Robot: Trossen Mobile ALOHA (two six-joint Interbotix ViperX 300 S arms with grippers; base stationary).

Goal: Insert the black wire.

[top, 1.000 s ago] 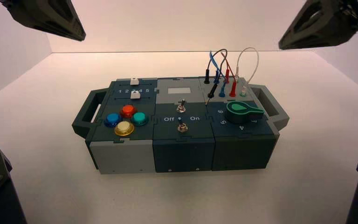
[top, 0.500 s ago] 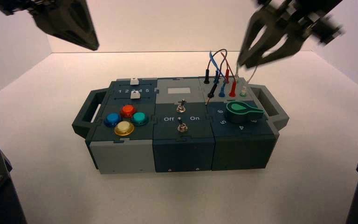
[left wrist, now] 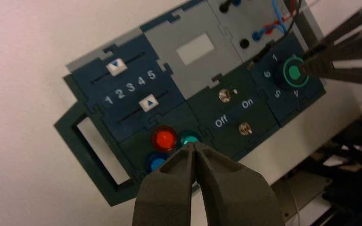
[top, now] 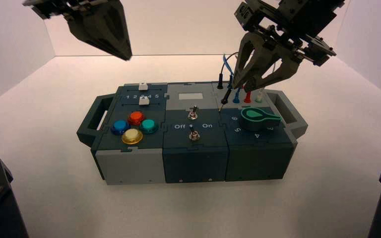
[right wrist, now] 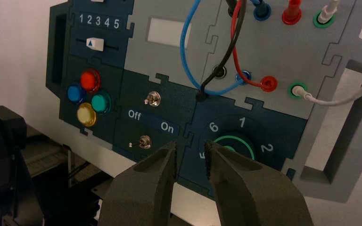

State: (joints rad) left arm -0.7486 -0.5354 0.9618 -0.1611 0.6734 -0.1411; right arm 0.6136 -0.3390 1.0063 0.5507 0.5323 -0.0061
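Bring the right end effector (top: 243, 85), spread and empty, toward seven o'clock, onto the black wire's loose plug (top: 225, 96), slanting one-to-seven o'clock by the grey panel's near edge; leave the left end effector (top: 128, 58), pressed together, farther off toward ten.

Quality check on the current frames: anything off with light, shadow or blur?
High view: even, warm light; the box looks crisp, the left hand softer. Left wrist view: dimmer, the right hand blurred. Right wrist view: darkened corner by the lower left, soft highlights on the yellow button.
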